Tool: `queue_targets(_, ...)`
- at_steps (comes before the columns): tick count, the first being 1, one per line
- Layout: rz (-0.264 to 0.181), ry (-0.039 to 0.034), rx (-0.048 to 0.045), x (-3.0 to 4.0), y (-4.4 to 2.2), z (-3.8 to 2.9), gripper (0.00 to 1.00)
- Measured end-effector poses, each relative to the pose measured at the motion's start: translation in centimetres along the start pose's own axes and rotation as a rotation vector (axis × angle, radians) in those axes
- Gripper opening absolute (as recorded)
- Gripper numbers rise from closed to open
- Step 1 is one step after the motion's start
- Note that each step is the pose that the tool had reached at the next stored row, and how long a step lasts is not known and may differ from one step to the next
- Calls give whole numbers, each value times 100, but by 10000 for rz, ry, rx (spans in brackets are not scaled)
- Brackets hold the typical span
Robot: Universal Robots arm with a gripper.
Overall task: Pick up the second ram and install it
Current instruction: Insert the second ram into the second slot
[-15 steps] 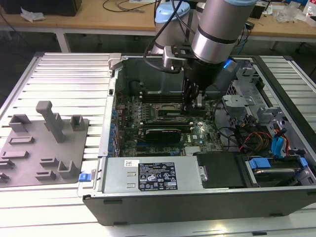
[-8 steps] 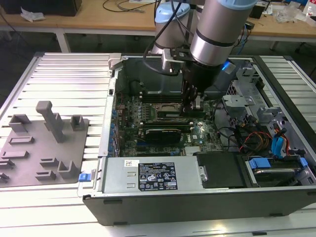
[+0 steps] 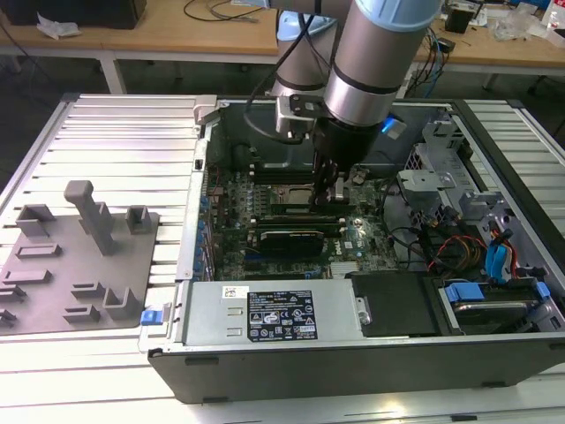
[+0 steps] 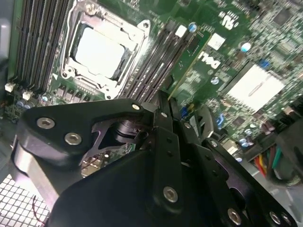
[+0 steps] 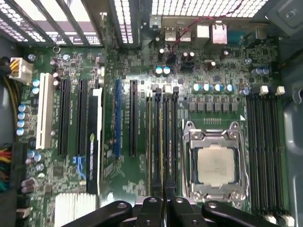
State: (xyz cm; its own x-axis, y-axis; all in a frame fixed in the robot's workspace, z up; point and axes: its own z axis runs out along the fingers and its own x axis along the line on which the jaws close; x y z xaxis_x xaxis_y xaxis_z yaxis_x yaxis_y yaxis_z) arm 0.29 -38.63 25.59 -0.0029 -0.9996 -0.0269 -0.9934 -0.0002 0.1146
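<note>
My gripper (image 3: pixel 335 190) is down inside the open computer case (image 3: pixel 203 353), over the motherboard. In the first wrist view the gripper (image 5: pixel 163 201) has its two black fingers (image 5: pixel 150 208) drawn close on a thin strip, the second ram (image 5: pixel 162 142). The stick stands edge-on along a black socket next to the CPU socket (image 5: pixel 215 163). In the second wrist view the ram (image 4: pixel 189 61) is a slim green board running out from the fingertips (image 4: pixel 158 106). I cannot tell whether it is pressed home. Another thin stick (image 5: pixel 149 142) stands one socket over.
A second bank of black memory sockets (image 5: pixel 265 151) lies on the CPU's other side. A black expansion card (image 5: pixel 94 142) stands among the long slots. Cables and drive bays (image 3: pixel 494 256) crowd the exterior view's right. The grey plastic tray (image 3: pixel 79 256) lies outside the case at the left.
</note>
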Motion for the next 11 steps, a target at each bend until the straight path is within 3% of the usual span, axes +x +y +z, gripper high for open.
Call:
queue_targets(7, 1, 0, 0, -58, 123, 132, 13)
queue_targets(11, 3, 3, 0, -55, 134, 212, 13)
